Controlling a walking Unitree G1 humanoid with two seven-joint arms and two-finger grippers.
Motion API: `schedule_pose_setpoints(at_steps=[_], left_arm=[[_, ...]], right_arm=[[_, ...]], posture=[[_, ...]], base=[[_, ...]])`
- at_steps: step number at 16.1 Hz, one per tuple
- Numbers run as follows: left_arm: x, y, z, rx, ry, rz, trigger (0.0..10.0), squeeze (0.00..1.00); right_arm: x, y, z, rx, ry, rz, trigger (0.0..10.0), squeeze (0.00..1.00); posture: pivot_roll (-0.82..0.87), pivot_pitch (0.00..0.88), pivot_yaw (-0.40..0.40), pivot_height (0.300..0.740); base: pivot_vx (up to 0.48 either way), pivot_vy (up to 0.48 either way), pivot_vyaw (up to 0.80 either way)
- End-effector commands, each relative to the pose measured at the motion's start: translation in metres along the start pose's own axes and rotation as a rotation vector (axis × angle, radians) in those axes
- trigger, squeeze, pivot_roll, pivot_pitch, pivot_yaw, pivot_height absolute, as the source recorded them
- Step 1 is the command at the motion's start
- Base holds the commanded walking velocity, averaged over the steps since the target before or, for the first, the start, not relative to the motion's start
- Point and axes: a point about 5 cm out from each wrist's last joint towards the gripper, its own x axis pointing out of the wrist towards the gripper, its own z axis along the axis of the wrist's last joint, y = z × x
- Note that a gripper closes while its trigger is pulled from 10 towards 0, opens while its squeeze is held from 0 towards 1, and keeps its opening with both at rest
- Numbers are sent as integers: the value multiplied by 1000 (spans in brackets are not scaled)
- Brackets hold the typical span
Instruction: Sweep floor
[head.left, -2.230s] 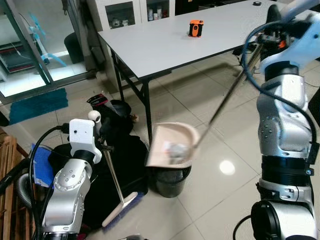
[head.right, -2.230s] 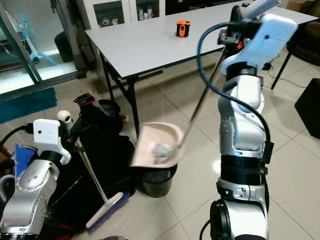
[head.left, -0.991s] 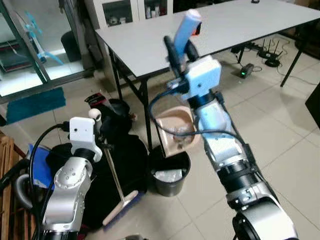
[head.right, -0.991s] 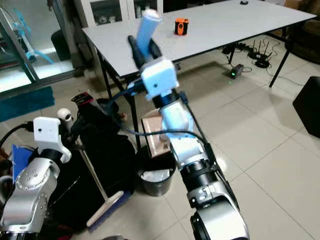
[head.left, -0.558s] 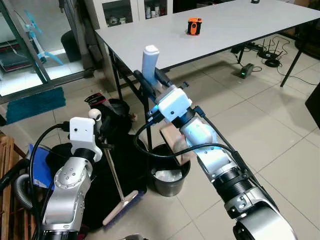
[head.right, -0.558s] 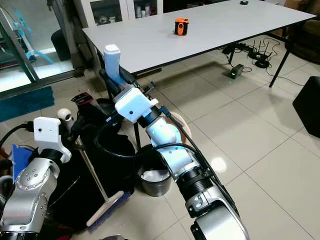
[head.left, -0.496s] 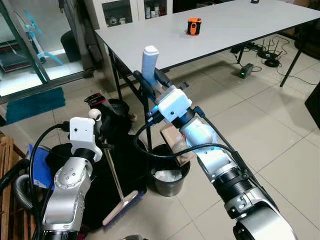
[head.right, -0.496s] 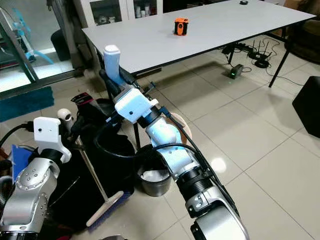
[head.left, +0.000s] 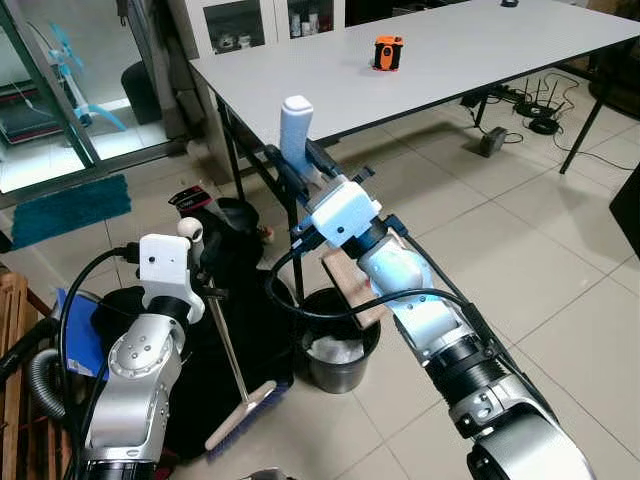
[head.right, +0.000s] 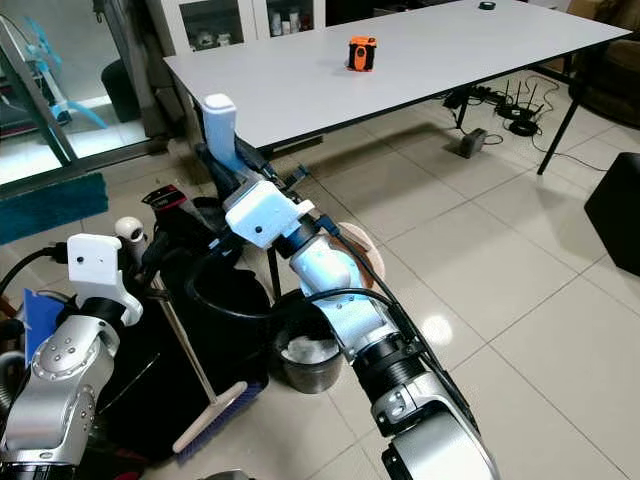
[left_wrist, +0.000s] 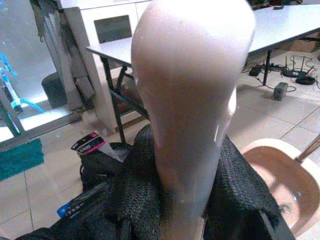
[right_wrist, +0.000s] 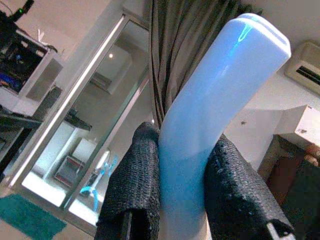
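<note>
While our right gripper (right_wrist: 170, 200) clamps the dustpan's pale blue handle (head.left: 296, 125), the pink dustpan (head.left: 352, 282) tilts steeply just above the black bin (head.left: 335, 350) by the table (head.left: 420, 60) leg. Our left gripper (left_wrist: 180, 200) is closed around the broom's handle (left_wrist: 192, 100), and the broom head (head.left: 240, 420) rests on the floor (head.left: 560, 280) just left of the bin.

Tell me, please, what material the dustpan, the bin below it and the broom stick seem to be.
The dustpan looks like smooth pinkish-beige plastic, moulded in one piece. The bin seems dark, slightly glossy plastic or metal, unclear which, with a pale liner or litter inside. The broom stick appears thin metal, pale and faintly shiny.
</note>
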Motion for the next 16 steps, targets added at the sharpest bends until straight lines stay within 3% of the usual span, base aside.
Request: schedule_pose_setpoints(at_steps=[1,4,6,8,9,11,13,16], left_arm=[[4,2,8,25,-32,-4,10000,0],[4,-3,5,18,-21,-34,10000,0],[5,-6,5,19,-21,-47,10000,0],[4,-8,4,12,-14,-63,10000,0],[4,-9,3,6,-5,-85,10000,0],[5,-13,3,9,-4,-105,10000,0],[7,-19,4,32,-7,-143,10000,0],[5,-18,4,27,-6,-140,10000,0]], right_arm=[[4,-4,5,-47,-21,23,10000,0],[-2,-26,9,-135,-3,7,10000,0],[-13,-50,14,-174,36,-58,10000,0],[-30,-82,14,-162,137,-221,10000,0],[-48,-109,12,-129,229,-381,10000,0],[-65,-123,7,-135,305,-478,10000,0],[-87,-134,-3,-199,432,-604,10000,0],[-102,-133,-8,-183,512,-652,10000,0]], posture=[[60,0,77,740],[46,0,79,740],[37,0,79,740],[29,0,81,740],[25,0,84,740],[13,0,91,740],[20,0,88,740],[22,0,79,740]], base=[[0,0,0],[0,0,0],[0,0,0],[0,0,0],[0,0,0],[0,0,0],[0,0,0],[0,0,0]])
